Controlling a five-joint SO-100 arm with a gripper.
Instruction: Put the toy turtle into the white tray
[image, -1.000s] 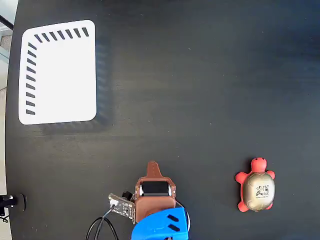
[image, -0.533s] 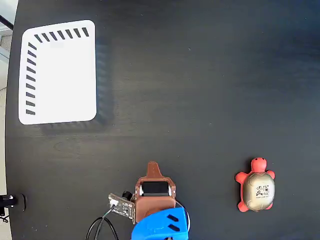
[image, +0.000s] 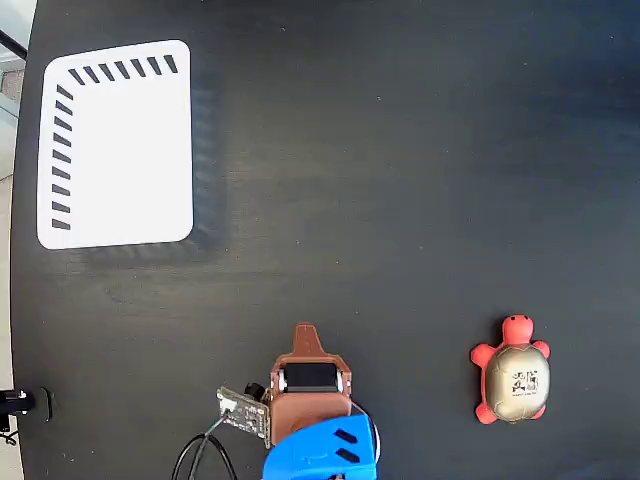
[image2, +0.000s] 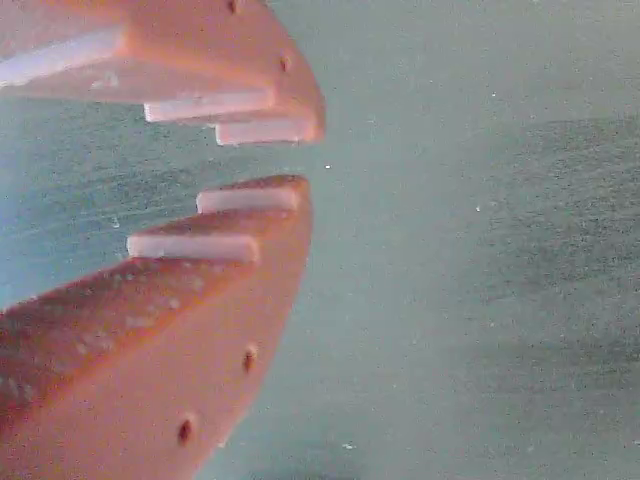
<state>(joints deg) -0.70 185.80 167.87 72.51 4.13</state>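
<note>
The gripper (image2: 300, 155) held nothing: in the wrist view its 2 orange-brown fingers (image2: 200, 300) nearly met at the tips, with only a thin wedge of bare surface between them, so it was close to shut and empty. That suits an arm parked before a reach, judging by where everything lay. In the fixed view the gripper (image: 305, 335) pointed up the picture from the bottom edge, with the blue arm segment (image: 322, 450) and a small circuit board with wires (image: 240, 412) behind it.

The toy turtle (image: 513, 372) sat on the black table (image: 400, 180) to the right of the gripper and well apart from it, head toward the top of the picture, shell up with its printed mark showing. The white tray (image: 120, 145) lay empty at the upper left, far from both, its dark slots along the top and left edges. The task looked not yet begun; the arm would probably have to swing right first and part its fingers.

Only the fixed view showed turtle, tray and layout. Only the wrist view showed the narrow gap and ridged inner faces of the fingers; it caught neither turtle nor tray.
</note>
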